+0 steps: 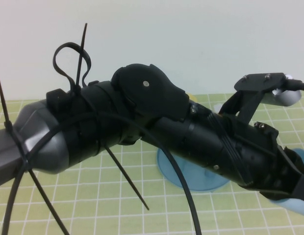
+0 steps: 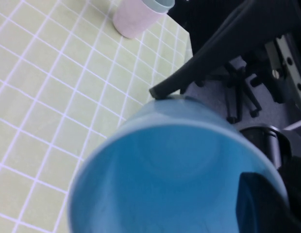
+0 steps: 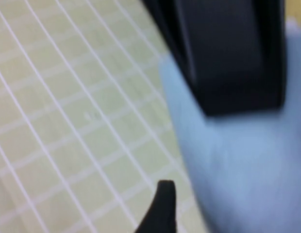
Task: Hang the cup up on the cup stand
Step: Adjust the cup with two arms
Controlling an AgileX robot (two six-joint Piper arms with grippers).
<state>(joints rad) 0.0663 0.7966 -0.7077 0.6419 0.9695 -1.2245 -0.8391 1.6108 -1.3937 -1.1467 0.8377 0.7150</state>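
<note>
Left wrist view: smooth round cup [image 2: 175, 179]

The left arm [image 1: 142, 117] is black, with a grey segment, silver screws, black cable ties.

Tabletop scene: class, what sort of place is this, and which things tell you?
Probably a robot test bench: a green grid mat, a plain white wall, and a cup stand. The left tool holds the cup; the right tool is beside the cup.
</note>
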